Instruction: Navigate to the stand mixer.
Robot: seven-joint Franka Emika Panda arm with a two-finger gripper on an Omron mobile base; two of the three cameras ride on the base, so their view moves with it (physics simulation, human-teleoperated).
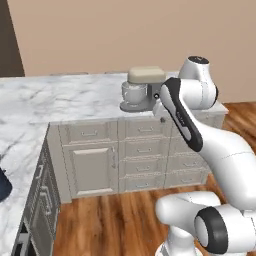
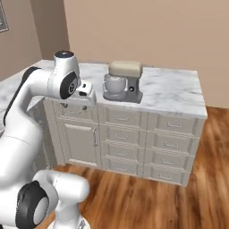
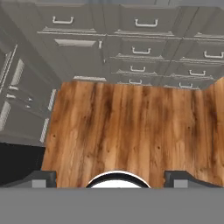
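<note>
Beige-headed, grey-based stand mixer [image 2: 123,82] with silvery bowl: on white marble counter [image 1: 60,97], ahead across wood floor [image 3: 131,127]. Gripper [image 3: 111,180]: tucked downward for travel, fingers spread, empty.

- The desk [image 1: 60,97] has a smooth white marble-like top with grey veins.
- The stand mixer [image 2: 123,81] shows a matt beige head and a pale, silvery, metal-looking bowl.
- The floor [image 3: 131,127] is glossy brown wood planks.
- The cabinets [image 2: 129,134] look painted matt grey.
</note>
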